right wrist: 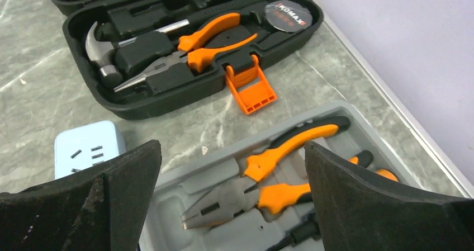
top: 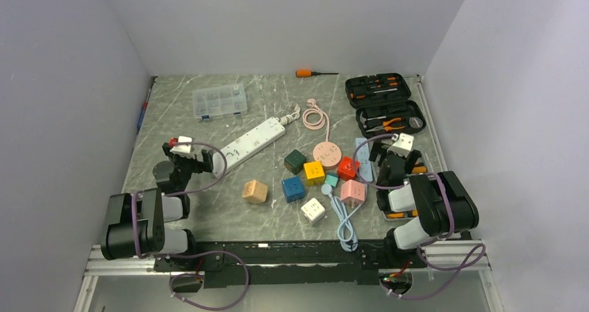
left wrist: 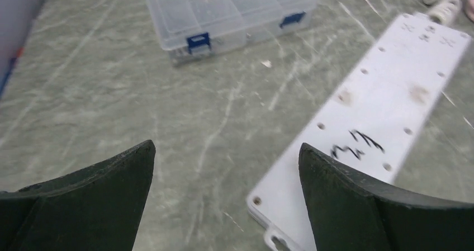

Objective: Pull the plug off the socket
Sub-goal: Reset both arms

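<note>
Step in hand: the approach. We judge that nothing has been pulled yet, since neither tool holds anything.
Left gripper (left wrist: pixel 226 150): fingers spread wide and empty, low over the table (left wrist: pixel 112 94).
Under the left gripper: the near end of the white power strip (left wrist: pixel 385 111) lies beneath and ahead of its right finger. The strip's back faces up, showing screw holes and a black scribble, so its sockets are hidden from us.
Ahead of the left gripper: a clear organiser box (left wrist: pixel 223 10), well apart from the fingers.
Right gripper (right wrist: pixel 232 150): fingers also spread and empty.
Under the right gripper: a grey tray (right wrist: pixel 335 108) holding orange-handled pliers (right wrist: pixel 279 156).
Beside its left finger: a light-blue socket block (right wrist: pixel 86 147). The slots we can see on it hold no plug.
Ahead of the right gripper: an open black tool case (right wrist: pixel 140 103).
Task's thing: we cannot tell for certain which pair is mated. Our best guess is the small teal cube (top: pixel 353 191) with the pale blue cable (top: pixel 345 225). It sits among the coloured cubes (top: pixel 314 172), to the left of the right gripper and well to the right of the left one.
Next move: we think the right gripper should swing left and come down over the plug body. The left gripper should pin the socket so it does not lift along with the plug.
Care needed: the cubes sit close together, so the open fingers need a clean gap. The pull should run straight along the pins.
</note>
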`<state>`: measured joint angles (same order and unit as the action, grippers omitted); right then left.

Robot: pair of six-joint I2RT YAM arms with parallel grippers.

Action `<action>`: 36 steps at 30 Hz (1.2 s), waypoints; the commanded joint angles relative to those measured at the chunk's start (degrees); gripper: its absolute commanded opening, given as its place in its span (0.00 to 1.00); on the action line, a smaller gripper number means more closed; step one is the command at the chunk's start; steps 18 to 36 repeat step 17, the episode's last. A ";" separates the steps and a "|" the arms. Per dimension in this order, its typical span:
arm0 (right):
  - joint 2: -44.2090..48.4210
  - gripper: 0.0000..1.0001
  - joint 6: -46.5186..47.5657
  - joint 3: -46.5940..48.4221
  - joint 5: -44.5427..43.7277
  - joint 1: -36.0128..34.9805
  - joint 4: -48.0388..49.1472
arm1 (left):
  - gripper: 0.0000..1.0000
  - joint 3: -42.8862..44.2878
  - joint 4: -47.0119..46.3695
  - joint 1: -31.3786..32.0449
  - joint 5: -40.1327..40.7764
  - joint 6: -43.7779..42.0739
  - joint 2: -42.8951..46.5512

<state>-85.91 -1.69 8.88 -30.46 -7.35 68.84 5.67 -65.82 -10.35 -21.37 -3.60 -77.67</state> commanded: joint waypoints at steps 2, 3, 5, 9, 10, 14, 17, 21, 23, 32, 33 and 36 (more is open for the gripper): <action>0.64 1.00 -3.83 5.62 8.41 5.45 -4.91 | 0.99 5.52 3.32 1.46 6.68 -0.22 1.52; 1.06 1.00 -4.23 5.68 8.45 5.66 -5.91 | 0.99 6.01 1.80 1.97 7.46 -0.14 0.34; 0.67 1.00 -3.27 4.88 8.46 5.68 -3.28 | 0.99 6.32 4.67 2.60 8.08 -0.87 1.09; 1.03 1.00 -3.21 4.35 8.40 5.70 -2.78 | 1.00 5.95 2.38 2.78 8.19 -0.70 0.45; 1.12 1.00 -3.34 4.38 8.40 5.69 -3.12 | 0.99 6.40 4.18 2.76 8.25 -0.87 0.79; 0.95 1.00 -3.10 4.32 8.40 5.62 -2.54 | 0.99 7.44 5.25 4.24 11.32 -1.38 0.45; 0.91 1.00 -3.16 4.32 8.40 5.68 -2.56 | 0.99 7.02 4.33 4.63 12.13 -1.38 0.45; 0.91 1.00 -3.16 4.32 8.40 5.68 -2.56 | 0.99 7.02 4.33 4.63 12.13 -1.38 0.45; 0.91 1.00 -3.16 4.32 8.40 5.68 -2.56 | 0.99 7.02 4.33 4.63 12.13 -1.38 0.45; 0.91 1.00 -3.16 4.32 8.40 5.68 -2.56 | 0.99 7.02 4.33 4.63 12.13 -1.38 0.45; 0.91 1.00 -3.16 4.32 8.40 5.68 -2.56 | 0.99 7.02 4.33 4.63 12.13 -1.38 0.45; 0.91 1.00 -3.16 4.32 8.40 5.68 -2.56 | 0.99 7.02 4.33 4.63 12.13 -1.38 0.45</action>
